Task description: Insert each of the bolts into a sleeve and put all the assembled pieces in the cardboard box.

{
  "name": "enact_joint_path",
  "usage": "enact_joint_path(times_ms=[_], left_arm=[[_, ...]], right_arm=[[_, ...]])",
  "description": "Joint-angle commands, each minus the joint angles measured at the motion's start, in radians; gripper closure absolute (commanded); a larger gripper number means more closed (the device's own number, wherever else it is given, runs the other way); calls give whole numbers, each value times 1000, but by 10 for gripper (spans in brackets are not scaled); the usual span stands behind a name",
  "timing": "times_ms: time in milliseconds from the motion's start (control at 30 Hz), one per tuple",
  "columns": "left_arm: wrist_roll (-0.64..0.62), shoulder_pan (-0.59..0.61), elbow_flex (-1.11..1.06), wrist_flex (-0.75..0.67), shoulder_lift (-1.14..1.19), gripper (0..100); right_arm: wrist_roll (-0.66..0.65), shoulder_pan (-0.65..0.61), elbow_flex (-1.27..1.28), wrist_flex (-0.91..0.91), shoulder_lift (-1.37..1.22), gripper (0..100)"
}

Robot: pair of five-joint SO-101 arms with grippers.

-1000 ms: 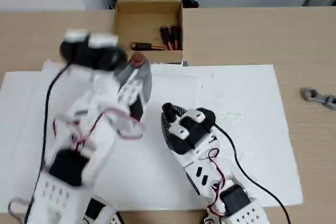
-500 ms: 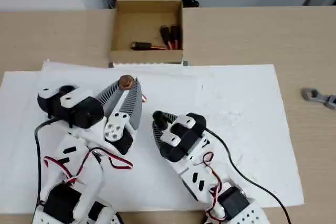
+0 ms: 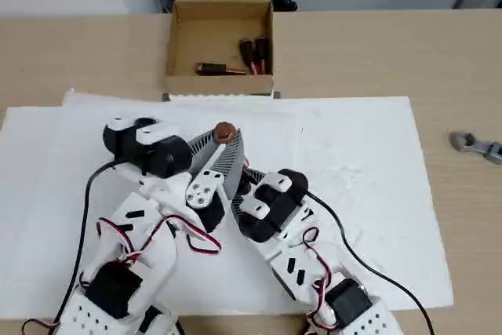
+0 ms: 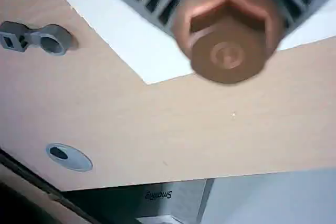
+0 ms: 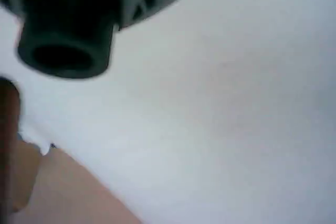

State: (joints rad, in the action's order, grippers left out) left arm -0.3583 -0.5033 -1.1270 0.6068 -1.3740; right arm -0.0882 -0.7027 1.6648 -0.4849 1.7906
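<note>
Left gripper (image 3: 224,140): jaws closed on a copper-coloured bolt (image 4: 228,30), whose hex head protrudes past the tips, held above the white paper sheet (image 3: 353,162) near the front wall of the cardboard box (image 3: 180,45). Right gripper (image 3: 245,183): jaws clamped on a black sleeve (image 5: 65,32), open end outward, just beside the left gripper over the same sheet. Three assembled pieces (image 3: 212,69) lie inside the box, and a grey wrench (image 3: 473,144) rests on the bare bench (image 3: 376,52), well apart from both arms.

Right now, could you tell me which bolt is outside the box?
The bolt held in the left gripper, above the paper; the other bolts lie inside the box.
</note>
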Motion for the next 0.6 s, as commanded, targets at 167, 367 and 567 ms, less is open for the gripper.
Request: enact_joint_path(times_ms=[167,367,567], left_arm=[[-6,81,1,20,-83,995],[-8,78,-4,38,-101,995],[-20,58,-30,14,-101,995]], right_arm=[[-8,45,-74,4,22,995],[-8,48,-77,4,22,995],[-8,48,-77,2,22,995]])
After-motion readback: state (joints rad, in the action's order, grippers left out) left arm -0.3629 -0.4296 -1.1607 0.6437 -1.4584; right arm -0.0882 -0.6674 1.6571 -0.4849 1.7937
